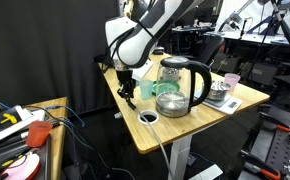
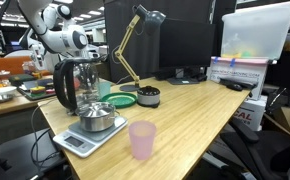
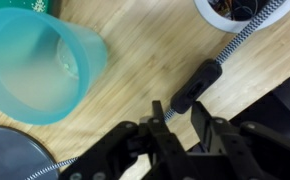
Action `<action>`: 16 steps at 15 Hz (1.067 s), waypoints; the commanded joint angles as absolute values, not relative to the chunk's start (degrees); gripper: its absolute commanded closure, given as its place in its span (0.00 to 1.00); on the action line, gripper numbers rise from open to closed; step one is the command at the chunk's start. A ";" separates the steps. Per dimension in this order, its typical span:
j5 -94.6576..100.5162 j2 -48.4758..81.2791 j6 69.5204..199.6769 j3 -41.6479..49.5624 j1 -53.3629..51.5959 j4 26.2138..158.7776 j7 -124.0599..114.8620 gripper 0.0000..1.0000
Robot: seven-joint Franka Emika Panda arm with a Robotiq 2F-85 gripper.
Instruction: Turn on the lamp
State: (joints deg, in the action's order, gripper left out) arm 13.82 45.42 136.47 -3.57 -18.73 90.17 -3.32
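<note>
- Lamp (image 2: 148, 15) at the back of the desk (image 2: 195, 110), behind the kettle (image 2: 77, 85); brass stem angled, head up top.
- Braided cord (image 3: 247, 30) running slantwise over the wood, with a black inline switch (image 3: 195, 86) on it.
- Gripper (image 3: 180, 118) low over the cord, fingers spread apart, switch's near end between them; contact not clear.
- Teal cup (image 3: 40, 60) just beside.
</note>
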 commanded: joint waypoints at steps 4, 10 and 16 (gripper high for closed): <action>14.26 44.45 136.46 -3.30 -19.95 89.88 -4.41 0.66; 13.53 43.11 137.00 -3.68 -19.65 90.77 -4.72 0.98; 13.50 41.69 136.40 -3.34 -19.56 91.74 -6.45 1.00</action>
State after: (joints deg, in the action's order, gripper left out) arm 13.75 43.33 136.64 -3.50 -19.59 89.60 -5.40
